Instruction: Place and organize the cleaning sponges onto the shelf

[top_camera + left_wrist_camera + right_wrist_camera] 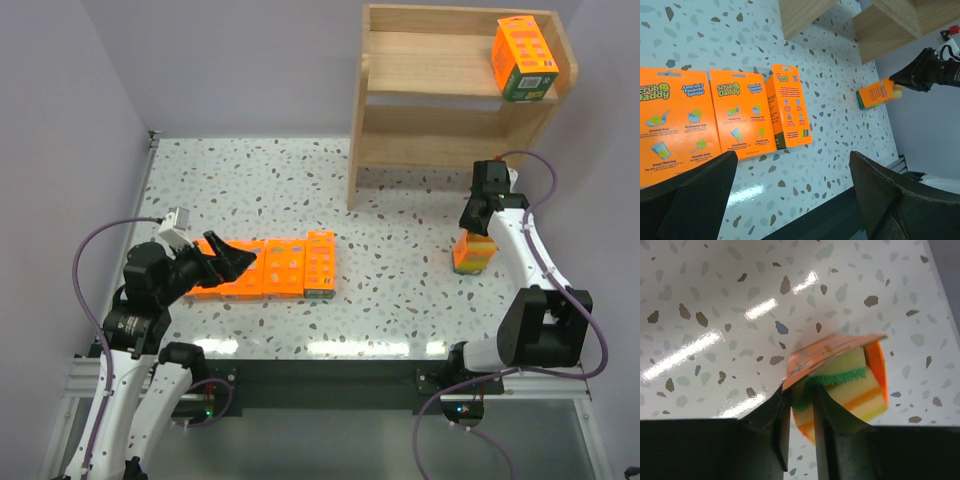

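A: Entry one, shelf?
B: Shelf (455, 90), far right of the table (400, 290). One cleaning sponge pack (522, 57) stands upright at the right end of the top tier, green band at the bottom. The lower tier holds nothing I can see.

A: Entry two, packs on the table?
B: A row of packs (285, 266) at near left, side by side and touching. The left wrist view shows two lying flat, print up, and the rightmost pack (788, 112) standing on edge against its neighbour. The left end of the row is hidden under the arm, so there is no firm count.

A: Entry three, left gripper?
B: Left gripper (232, 262), over the left part of the row. Fingers (695, 195) are spread wide and hold nothing.

A: Entry four, right gripper?
B: Right gripper (801, 405), at near right, well apart from the row. Its fingers are pinched narrow on the open end flap of a held pack (860, 385), with yellow and green sponge showing inside. That pack sits near the shelf's right foot; whether it rests on the table, I cannot tell
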### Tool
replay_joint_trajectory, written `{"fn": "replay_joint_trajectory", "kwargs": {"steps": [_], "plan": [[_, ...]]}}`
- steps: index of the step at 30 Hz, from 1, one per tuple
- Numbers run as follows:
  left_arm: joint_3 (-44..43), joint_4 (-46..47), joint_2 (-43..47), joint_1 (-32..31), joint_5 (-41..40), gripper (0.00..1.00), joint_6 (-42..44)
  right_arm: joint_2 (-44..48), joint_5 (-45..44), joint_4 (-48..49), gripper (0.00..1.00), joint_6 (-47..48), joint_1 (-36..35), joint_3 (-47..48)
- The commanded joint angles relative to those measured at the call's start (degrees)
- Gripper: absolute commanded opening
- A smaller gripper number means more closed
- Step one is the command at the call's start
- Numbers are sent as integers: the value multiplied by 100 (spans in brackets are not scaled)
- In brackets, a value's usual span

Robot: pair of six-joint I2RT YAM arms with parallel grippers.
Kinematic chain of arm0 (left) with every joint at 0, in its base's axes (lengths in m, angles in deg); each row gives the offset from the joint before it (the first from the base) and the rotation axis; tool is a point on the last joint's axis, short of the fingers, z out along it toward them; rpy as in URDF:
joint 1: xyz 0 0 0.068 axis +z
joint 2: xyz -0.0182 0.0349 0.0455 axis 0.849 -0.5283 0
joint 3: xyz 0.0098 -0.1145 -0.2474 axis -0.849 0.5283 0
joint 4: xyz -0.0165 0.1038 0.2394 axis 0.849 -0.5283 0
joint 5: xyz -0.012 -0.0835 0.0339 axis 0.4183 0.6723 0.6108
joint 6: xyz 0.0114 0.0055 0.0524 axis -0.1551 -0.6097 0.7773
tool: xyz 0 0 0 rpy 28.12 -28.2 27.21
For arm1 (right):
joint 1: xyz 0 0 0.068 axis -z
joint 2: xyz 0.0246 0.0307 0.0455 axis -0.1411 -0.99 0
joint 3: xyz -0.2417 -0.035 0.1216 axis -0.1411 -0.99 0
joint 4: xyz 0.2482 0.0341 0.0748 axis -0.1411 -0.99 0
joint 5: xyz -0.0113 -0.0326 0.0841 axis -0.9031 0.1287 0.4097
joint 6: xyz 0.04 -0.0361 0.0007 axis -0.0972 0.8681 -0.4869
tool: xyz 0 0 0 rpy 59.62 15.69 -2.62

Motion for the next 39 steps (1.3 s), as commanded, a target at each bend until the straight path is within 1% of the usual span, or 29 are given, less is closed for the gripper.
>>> {"fn": "replay_joint_trajectory", "kwargs": {"steps": [1,2,6,9,10,12,14,15,16,17,18,19,21,25,27,28,31,32,33,36,38,39], "plan": [[-58,40,17,-25,-11,100,158,228,-33,-414,18,-135,18,-183],[-67,40,25,-17,-11,100,158,324,-24,-459,15,-152,18,-192],[-32,58,43,-17,7,100,150,571,90,-722,12,-188,18,-149],[-32,58,52,-17,7,100,150,737,449,-951,5,-179,9,-43],[-32,58,69,-17,7,100,150,790,590,-986,0,-162,9,-34],[-49,49,61,-17,7,100,149,904,1379,-1074,0,-100,9,53],[-67,23,78,-17,-2,100,158,1054,2213,-934,0,67,1,27],[-67,14,87,-25,-11,100,150,1063,3357,-864,0,128,9,1],[-67,14,96,-17,-11,100,158,1081,4021,-759,0,198,1,-60],[-58,14,96,-25,-20,100,150,1081,4498,-540,0,164,-52,-200],[-49,14,113,-17,-20,100,158,1089,5303,-408,0,146,-113,-280],[-49,14,113,-17,-20,100,150,1185,5572,46,0,-10,-244,-533],[-49,14,131,-17,-20,100,141,1274,5846,410,0,-143,-840,-693],[-67,-4,140,-17,-11,100,132,1091,5716,1217,0,-258,-1466,-1070],[-76,-21,157,-17,-11,100,132,993,5540,1482,0,-276,-1590,-1238],[-76,-39,166,-17,-20,100,115,958,5618,1866,0,-337,-1590,-1465],[-93,-48,219,-17,-46,100,88,835,5698,2089,0,-285,-1608,-1668],[-102,-65,228,-17,-55,100,97,826,5645,2072,0,-241,-1608,-1695],[-93,-65,236,-17,-64,100,79,791,5558,1968,3,-171,-1608,-1687],[-111,-74,245,-17,-55,100,53,677,4970,1275,3,119,-1599,-1564],[-111,-65,263,-17,-55,100,27,711,4890,913,4,330,-1599,-1546],[-102,-30,263,-17,-55,100,9,729,4515,747,3,357,-1608,-1537]]}}
